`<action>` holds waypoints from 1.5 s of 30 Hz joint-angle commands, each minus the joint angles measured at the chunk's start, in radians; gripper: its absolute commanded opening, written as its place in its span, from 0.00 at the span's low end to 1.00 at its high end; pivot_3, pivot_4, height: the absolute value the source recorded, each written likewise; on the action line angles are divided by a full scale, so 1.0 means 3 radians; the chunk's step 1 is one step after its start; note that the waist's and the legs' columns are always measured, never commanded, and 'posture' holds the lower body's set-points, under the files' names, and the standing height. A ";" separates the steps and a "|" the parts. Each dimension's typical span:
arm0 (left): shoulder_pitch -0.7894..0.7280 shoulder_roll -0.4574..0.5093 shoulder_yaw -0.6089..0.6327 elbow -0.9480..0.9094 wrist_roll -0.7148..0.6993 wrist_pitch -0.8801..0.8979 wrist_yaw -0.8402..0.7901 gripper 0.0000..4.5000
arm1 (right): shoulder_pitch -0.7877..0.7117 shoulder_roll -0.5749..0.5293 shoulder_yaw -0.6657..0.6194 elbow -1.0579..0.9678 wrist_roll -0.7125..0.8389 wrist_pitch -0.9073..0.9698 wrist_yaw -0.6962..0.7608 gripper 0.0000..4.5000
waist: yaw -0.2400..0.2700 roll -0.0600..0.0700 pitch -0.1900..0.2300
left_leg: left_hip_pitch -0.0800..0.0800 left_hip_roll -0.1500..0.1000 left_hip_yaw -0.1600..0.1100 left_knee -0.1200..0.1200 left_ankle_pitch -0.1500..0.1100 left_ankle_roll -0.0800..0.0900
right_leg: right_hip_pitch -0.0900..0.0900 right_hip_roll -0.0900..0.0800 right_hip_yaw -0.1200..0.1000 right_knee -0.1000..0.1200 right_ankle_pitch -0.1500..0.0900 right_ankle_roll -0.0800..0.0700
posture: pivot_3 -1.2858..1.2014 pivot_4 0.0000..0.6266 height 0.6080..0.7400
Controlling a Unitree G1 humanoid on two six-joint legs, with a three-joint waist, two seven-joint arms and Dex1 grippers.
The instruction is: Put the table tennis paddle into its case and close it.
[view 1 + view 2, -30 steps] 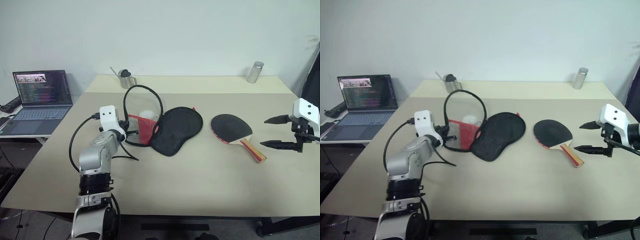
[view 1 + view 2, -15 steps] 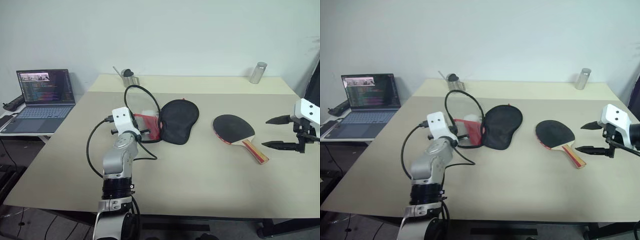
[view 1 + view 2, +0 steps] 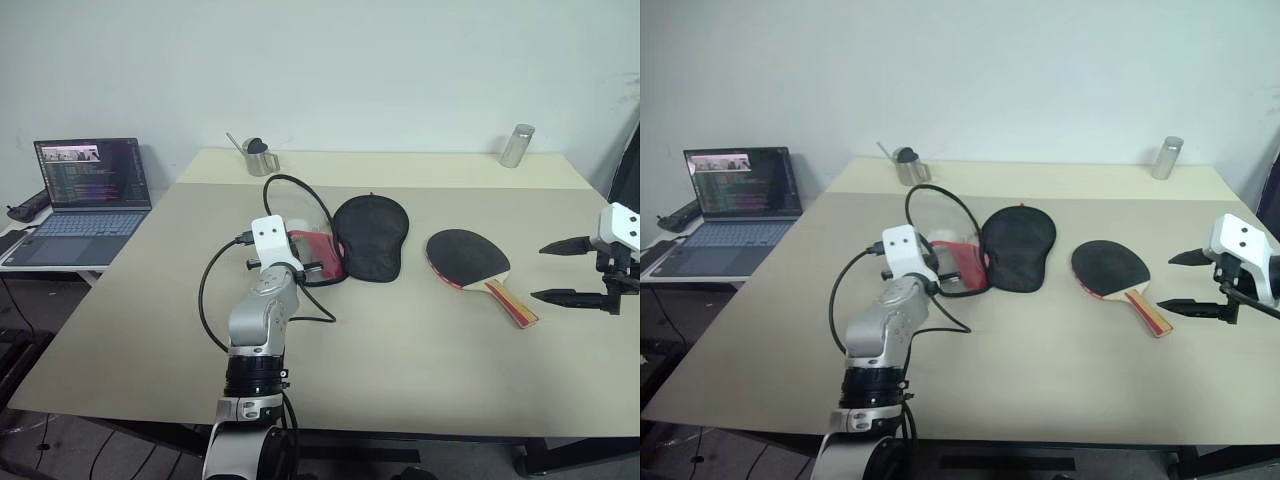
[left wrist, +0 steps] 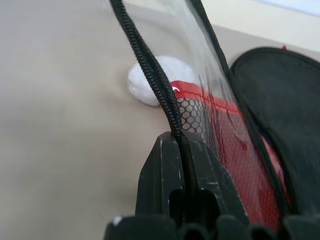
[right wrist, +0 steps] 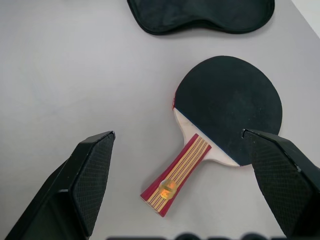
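The case (image 3: 370, 235) lies open at the table's middle, its black half flat and its red mesh half (image 3: 318, 256) beside it, with the zipper edge (image 3: 296, 192) arching up in a loop. My left gripper (image 4: 179, 143) is shut on that zipper edge, at the case's left side (image 3: 302, 264). A small white object (image 4: 149, 86) sits behind the red half. The table tennis paddle (image 3: 465, 255) lies black face up just right of the case, its striped handle (image 5: 175, 175) pointing toward the table's front right. My right gripper (image 3: 541, 272) hovers open to the right of the handle, holding nothing.
A metal cup (image 3: 257, 158) stands at the table's back left and a metal cylinder (image 3: 515, 145) at the back right. An open laptop (image 3: 85, 190) sits on a lower side table to the left. The front of the table (image 3: 400, 370) is bare.
My left gripper has moved right, pulling the case by its zipper edge toward the paddle; the black half now lies closer to the paddle. The right gripper has stayed put.
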 commanded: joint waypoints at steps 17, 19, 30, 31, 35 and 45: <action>0.0052 0.0628 -0.0320 -0.0292 -0.0144 0.0473 -0.0922 0.00 | -0.0028 -0.0052 -0.0040 -0.0080 0.0063 -0.0009 -0.0013 1.00 | -0.0004 0.0000 0.0000 | 0.0001 0.0001 0.0000 0.0000 0.0000 0.0000 | 0.0000 0.0001 0.0000 0.0001 0.0000 0.0000 | 0.52 0.24 1.00; 0.0061 0.0648 -0.0337 -0.0309 -0.0157 0.0496 -0.0953 0.00 | -0.0034 -0.0045 -0.0031 -0.0086 0.0065 -0.0002 -0.0016 1.00 | -0.0003 0.0000 0.0000 | 0.0001 0.0000 -0.0001 0.0000 0.0000 0.0000 | 0.0000 0.0001 0.0000 0.0000 0.0000 0.0000 | 0.52 0.24 1.00; 0.0141 0.0481 -0.0436 -0.0442 -0.0171 0.0722 -0.0943 0.00 | -0.0043 -0.0062 -0.0018 -0.0109 0.0080 0.0021 -0.0006 1.00 | 0.0001 0.0000 0.0000 | 0.0001 0.0000 -0.0001 0.0000 0.0000 0.0000 | 0.0001 0.0000 0.0000 -0.0001 0.0000 0.0000 | 0.52 0.24 1.00; 0.0143 0.0465 -0.0428 -0.0444 -0.0173 0.0739 -0.0940 0.05 | -0.0041 -0.0065 -0.0020 -0.0111 0.0080 0.0024 -0.0004 1.00 | 0.0001 0.0000 0.0000 | 0.0001 0.0000 -0.0002 0.0000 0.0000 0.0000 | 0.0001 0.0000 0.0000 -0.0001 0.0000 0.0000 | 0.52 0.24 1.00; 0.0145 0.0450 -0.0415 -0.0465 -0.0202 0.0779 -0.1000 0.29 | -0.0047 -0.0071 -0.0017 -0.0110 0.0079 0.0032 0.0002 1.00 | 0.0000 0.0000 0.0000 | 0.0001 0.0000 -0.0001 0.0000 0.0000 0.0000 | 0.0001 0.0000 0.0000 -0.0001 0.0000 0.0000 | 0.52 0.24 1.00; 0.0169 0.1180 -0.0337 -0.0401 -0.0209 0.0677 -0.1475 0.91 | -0.0090 0.0160 0.0114 -0.0167 -0.0153 0.0269 -0.0538 1.00 | -0.0028 -0.0003 -0.0001 | 0.0005 0.0003 0.0000 -0.0002 0.0000 0.0000 | 0.0000 0.0002 0.0001 0.0001 0.0000 0.0000 | 0.52 0.24 1.00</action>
